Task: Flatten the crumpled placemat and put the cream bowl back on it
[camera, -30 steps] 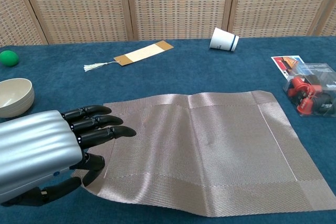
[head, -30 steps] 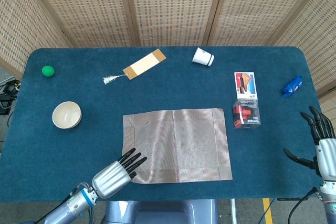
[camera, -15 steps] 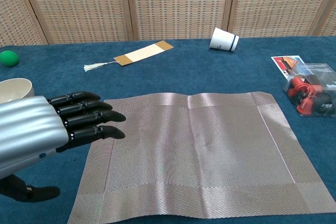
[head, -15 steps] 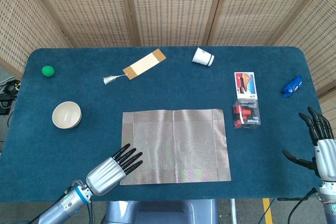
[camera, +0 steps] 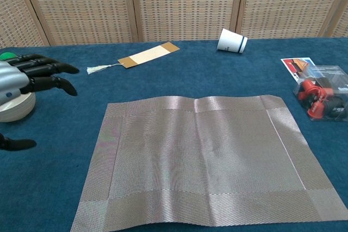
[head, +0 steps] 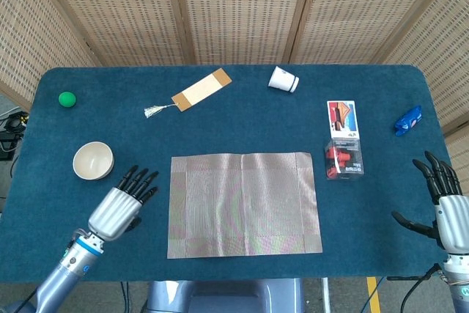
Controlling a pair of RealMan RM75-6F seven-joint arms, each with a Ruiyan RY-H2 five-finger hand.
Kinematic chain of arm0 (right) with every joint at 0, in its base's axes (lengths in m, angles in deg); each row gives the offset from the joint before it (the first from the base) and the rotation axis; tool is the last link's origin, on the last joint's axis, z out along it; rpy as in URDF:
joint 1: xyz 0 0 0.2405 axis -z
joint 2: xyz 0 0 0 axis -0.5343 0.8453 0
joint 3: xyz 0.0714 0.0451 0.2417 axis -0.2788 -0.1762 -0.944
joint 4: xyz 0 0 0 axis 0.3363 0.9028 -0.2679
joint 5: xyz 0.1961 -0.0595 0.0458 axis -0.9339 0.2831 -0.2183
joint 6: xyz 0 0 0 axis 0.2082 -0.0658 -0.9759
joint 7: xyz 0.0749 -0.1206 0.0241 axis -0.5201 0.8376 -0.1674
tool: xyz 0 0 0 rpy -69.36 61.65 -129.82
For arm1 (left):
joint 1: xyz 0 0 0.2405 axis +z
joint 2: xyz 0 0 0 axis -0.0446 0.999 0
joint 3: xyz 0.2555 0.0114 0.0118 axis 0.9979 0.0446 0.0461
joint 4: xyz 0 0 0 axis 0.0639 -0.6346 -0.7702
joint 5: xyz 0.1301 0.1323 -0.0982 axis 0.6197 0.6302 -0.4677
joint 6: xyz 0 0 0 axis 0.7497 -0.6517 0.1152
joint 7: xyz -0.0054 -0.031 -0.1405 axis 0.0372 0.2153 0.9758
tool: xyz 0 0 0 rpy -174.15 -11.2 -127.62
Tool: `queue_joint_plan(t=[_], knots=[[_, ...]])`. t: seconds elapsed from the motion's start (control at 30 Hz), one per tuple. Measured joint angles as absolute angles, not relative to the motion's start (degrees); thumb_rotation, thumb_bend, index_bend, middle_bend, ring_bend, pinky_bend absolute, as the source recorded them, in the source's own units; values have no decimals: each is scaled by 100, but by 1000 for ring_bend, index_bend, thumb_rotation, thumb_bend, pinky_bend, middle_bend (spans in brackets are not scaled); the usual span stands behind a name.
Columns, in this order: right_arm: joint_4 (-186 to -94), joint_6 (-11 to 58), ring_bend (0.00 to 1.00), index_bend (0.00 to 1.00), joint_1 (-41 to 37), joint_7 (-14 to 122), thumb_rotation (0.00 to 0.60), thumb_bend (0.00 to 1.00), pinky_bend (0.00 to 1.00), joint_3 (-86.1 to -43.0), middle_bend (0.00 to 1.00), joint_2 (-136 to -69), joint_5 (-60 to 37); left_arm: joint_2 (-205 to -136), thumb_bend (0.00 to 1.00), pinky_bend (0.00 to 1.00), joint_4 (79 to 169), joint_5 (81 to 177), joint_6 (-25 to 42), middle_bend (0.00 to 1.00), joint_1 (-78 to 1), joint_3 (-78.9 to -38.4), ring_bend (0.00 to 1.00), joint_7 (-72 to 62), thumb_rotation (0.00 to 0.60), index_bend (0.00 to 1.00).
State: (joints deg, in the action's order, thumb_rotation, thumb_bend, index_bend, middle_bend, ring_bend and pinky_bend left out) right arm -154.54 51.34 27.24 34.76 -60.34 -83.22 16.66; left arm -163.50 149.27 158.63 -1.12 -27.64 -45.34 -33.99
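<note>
On the blue surface (head: 242,119): green ball (head: 67,98) at ten o'clock, tasselled bookmark (head: 198,91) and tipped paper cup (head: 283,80) near twelve, boxed red toy (head: 344,160) at three, blue object (head: 408,120) further right.

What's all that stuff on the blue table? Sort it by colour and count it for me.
Green: 1, ball
Cream: 1, bowl
White: 1, paper cup
Tan: 2, bookmark, placemat
Blue: 1, small toy
Red: 1, boxed item
Total: 7
</note>
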Motion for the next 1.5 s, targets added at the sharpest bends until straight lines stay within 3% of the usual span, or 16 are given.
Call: queue_joint_plan(t=[0.27, 0.53, 1.2, 1.5], knots=[[-15428, 5045, 0, 136, 2686, 3646, 600, 258, 0, -6016, 0, -8395, 1643, -16347, 207, 0, 14059, 15061, -92, 0, -2619, -4963, 0, -2727, 600, 351], [-15401, 5010, 0, 136, 2670, 3711, 600, 258, 0, -6026, 0, -8434, 1599, -16676, 258, 0, 12922, 14499, 338, 0, -2611, -5209, 0, -2183, 600, 407], [-15391, 4986, 0, 136, 2658, 3666, 600, 258, 0, -6014, 0, -8424, 1597, -17124, 310, 0, 11843, 13996, 916, 0, -2639, -5425, 0, -2093, 600, 432], [-15398, 5015, 0, 136, 2665, 3640, 600, 258, 0, -6011, 0, -8422, 1611, -17445, 362, 0, 11460, 13898, 1076, 0, -2706, -5484, 0, -2170, 600, 518]])
